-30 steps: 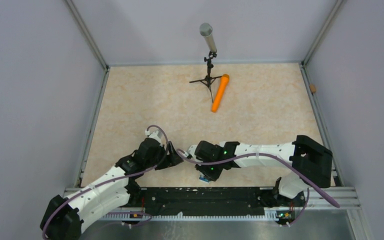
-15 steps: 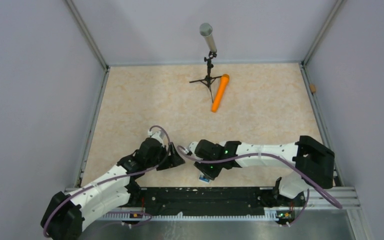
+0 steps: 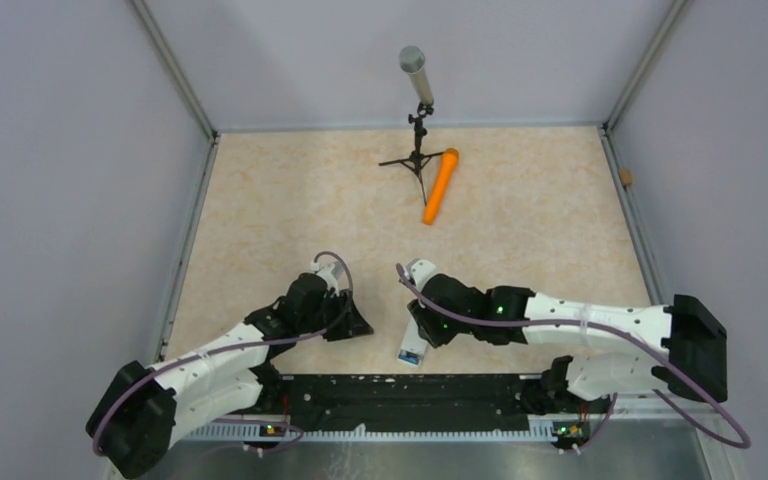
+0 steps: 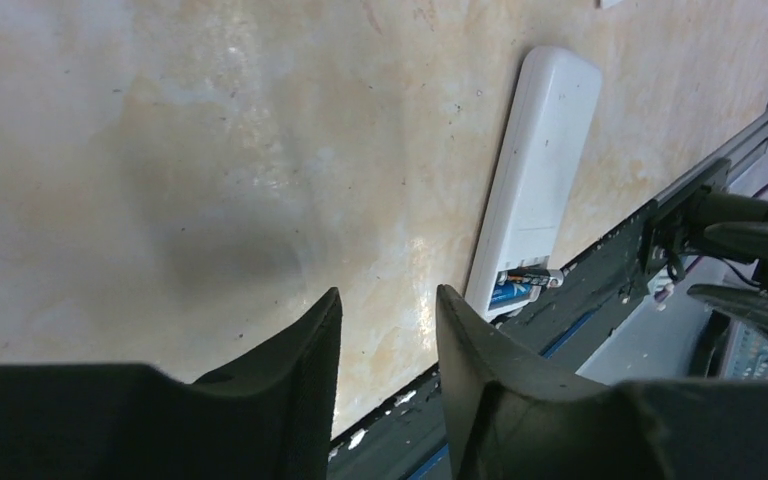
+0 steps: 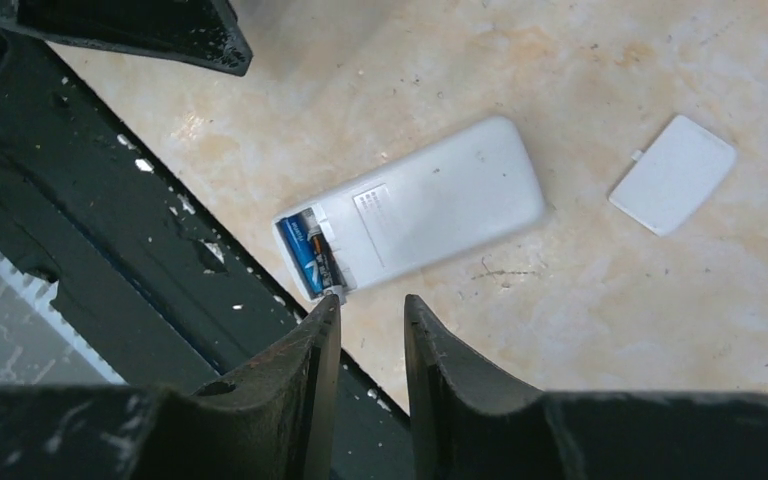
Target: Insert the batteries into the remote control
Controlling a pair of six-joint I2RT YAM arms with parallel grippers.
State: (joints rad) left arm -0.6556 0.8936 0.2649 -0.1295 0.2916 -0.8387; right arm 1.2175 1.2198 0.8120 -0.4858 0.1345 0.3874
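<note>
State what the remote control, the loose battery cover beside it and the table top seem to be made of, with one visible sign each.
Remote control: likely moulded plastic, white, smooth, slightly shiny, with rounded corners.
Battery cover: seemingly the same white plastic, a thin flat panel with a small tab.
Table: beige, marble-patterned, glossy with glare; stone or laminate, cannot tell.

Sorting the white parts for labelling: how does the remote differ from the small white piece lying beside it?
The remote control is a long oblong; the white piece is far smaller and squarer. The remote control has an open end bay showing batteries; the white piece is a plain thin plate. Both are white, lying flat on the table.
</note>
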